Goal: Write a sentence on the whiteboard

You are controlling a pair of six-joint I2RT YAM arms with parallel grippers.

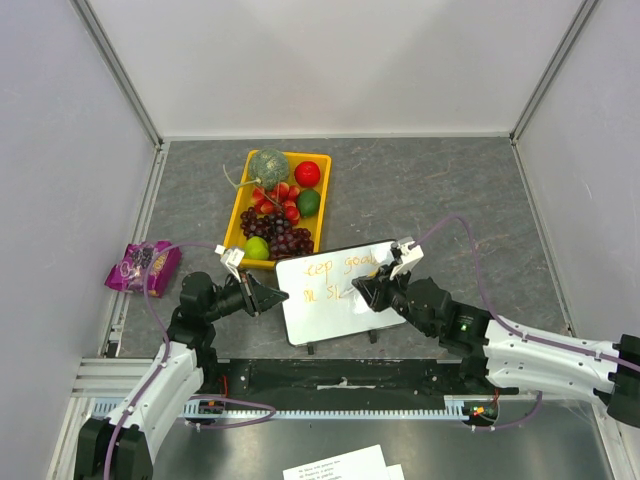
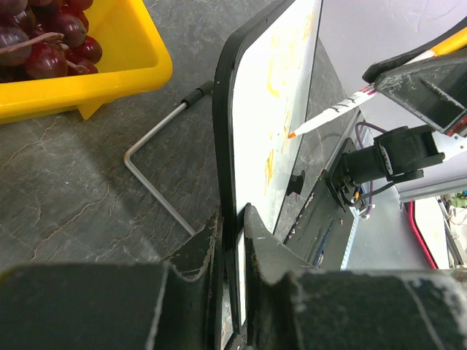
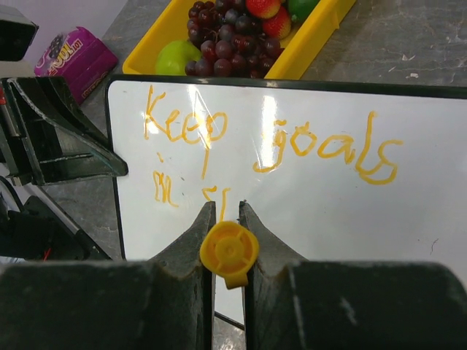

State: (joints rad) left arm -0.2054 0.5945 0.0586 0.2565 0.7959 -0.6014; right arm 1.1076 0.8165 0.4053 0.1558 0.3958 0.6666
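The whiteboard (image 1: 335,293) stands tilted on the table between the arms. My left gripper (image 1: 272,297) is shut on its left edge; in the left wrist view the board (image 2: 273,109) runs edge-on between my fingers. My right gripper (image 1: 368,291) is shut on an orange marker (image 3: 229,250), its tip (image 2: 292,135) against the board. The sentence (image 3: 270,142) in orange reads "Keep goals" on the top line, with "in" and a partial "si" (image 3: 191,193) below. The marker's tip is hidden in the right wrist view.
A yellow tray (image 1: 240,215) of fruit with grapes, strawberries, limes and a melon sits right behind the board. A purple snack packet (image 1: 143,265) lies at the far left. The board's wire stand (image 2: 149,182) rests on the table. Printed paper sheets (image 1: 340,465) lie at the bottom.
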